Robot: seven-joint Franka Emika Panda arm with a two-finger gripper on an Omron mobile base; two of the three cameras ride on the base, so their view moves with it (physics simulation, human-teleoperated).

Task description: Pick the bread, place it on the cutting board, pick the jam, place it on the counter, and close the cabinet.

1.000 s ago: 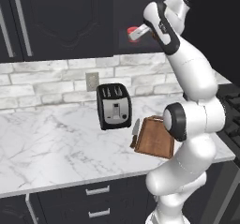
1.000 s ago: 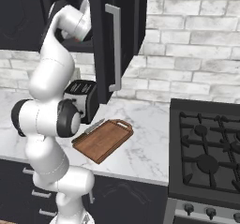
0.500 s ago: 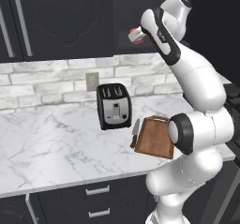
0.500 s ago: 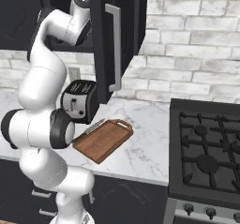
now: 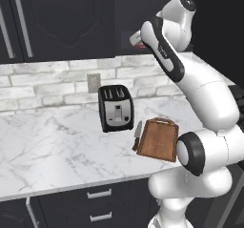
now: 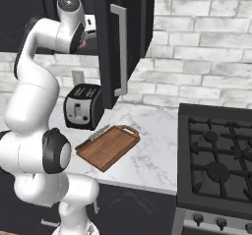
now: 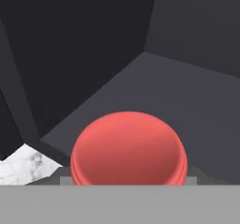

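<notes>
The jaws seem clamped on the jam (image 7: pixel 129 150) inside the cabinet (image 6: pixel 125 27), above toaster (image 5: pixel 116 108) and cutting board (image 5: pixel 157 139).

A pale grey-and-white brick backsplash (image 5: pixel 52 81) runs along the wall, with a beige wall outlet (image 5: pixel 94 82) set into it at about 11 o'clock of the black-and-silver toaster (image 5: pixel 116 108). A knife (image 5: pixel 137 133) lies at the toaster's 4 o'clock. Below the worktop sit dark lower drawers (image 5: pixel 95 205) with short silver handles. In the right base view a black gas stove (image 6: pixel 216 162) stands at 3 o'clock (its knobs line the front edge). Light is even and soft.
</notes>
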